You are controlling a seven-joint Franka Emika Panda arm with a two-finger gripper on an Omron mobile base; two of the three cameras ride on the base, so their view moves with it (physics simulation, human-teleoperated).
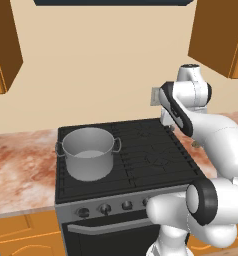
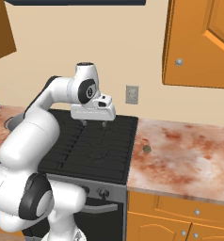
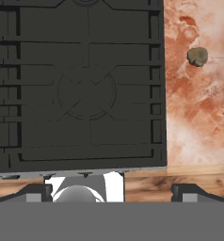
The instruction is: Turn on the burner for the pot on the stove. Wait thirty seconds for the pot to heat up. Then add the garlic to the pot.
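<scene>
Hand view looks straight down past two dark fingertips, one at each lower corner, set wide apart with nothing between them and touching nothing: the gripper (image 3: 112, 193) stands fully spread and empty. Beyond the tips lies the black grated cooktop of the stove (image 3: 85, 94), with a round burner ring at its middle. To the right of the cooktop runs a reddish marbled counter (image 3: 198, 117), and on it, well up the frame and just beside the cooktop edge, sits the garlic (image 3: 197, 56), a tiny roundish grey-tan bulb.

From the right base view, the white arm rises at lower left and reaches over the stove (image 2: 92, 148). The gripper (image 2: 94, 123) hangs above the right side of the grates, fingers pointing down, clear of the surface. The garlic (image 2: 147, 148) rests alone on the counter (image 2: 189, 155), near the stove's right edge and in front of a grey wall outlet plate (image 2: 132, 94). Dark round knobs (image 2: 103, 192) show on the grey front panel.

From the left base view, the pot (image 1: 88, 152), a wide grey metal stockpot with two loop handles, stands upright on the front left burner, well apart from the arm. The knobs (image 1: 105, 208) line the panel below it, above the oven bar handle (image 1: 106, 226).
</scene>
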